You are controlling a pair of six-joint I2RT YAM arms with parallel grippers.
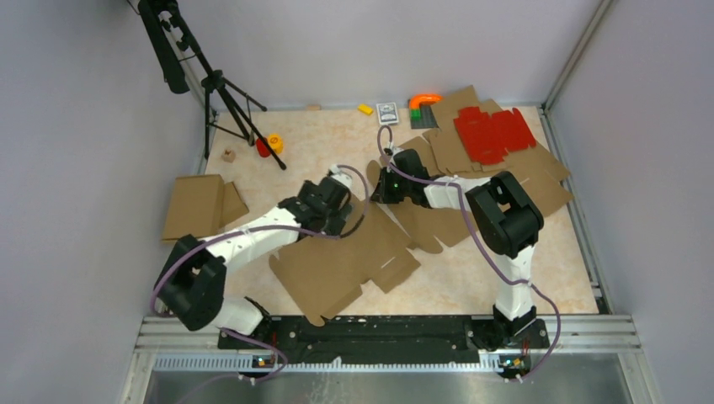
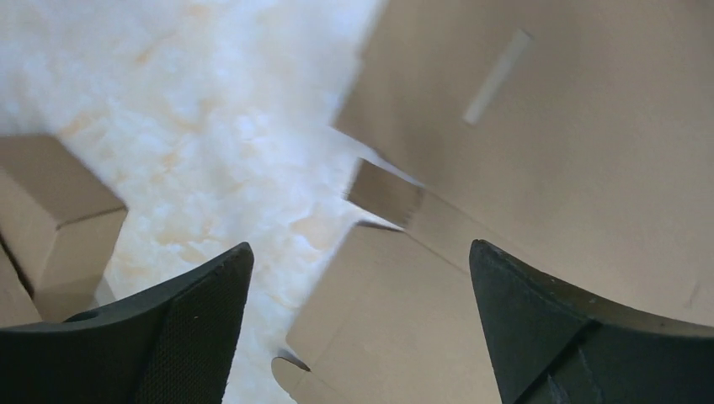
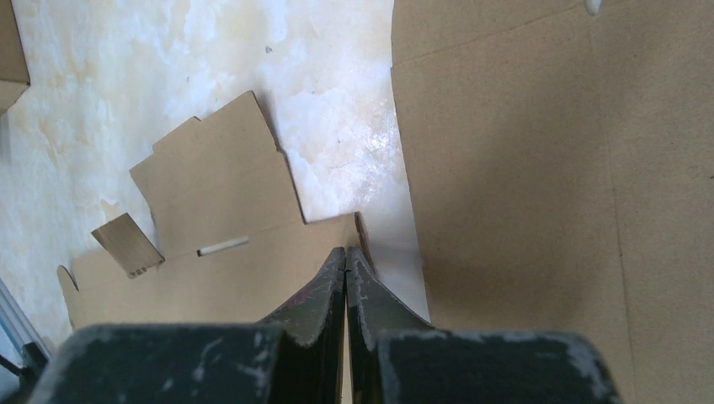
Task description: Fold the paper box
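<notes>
Two pincers over the box
My left pincer (image 2: pixel 360 248) is wide open and holds nothing; the box (image 2: pixel 581 168) lies flat right under it. My right pincer (image 3: pixel 346 254) is shut tight, tips at the box's edge.

Marbled beige table (image 1: pixel 337 143). Bears flat brown paper box (image 1: pixel 345 261) at 6 o'clock; folded carton (image 1: pixel 198 206) at 9 o'clock; tripod (image 1: pixel 221 88) at 11 o'clock; small yellow block (image 1: pixel 365 108) at 12 o'clock; heap of cardboard sheets (image 1: pixel 547 181) at 2 o'clock.
</notes>
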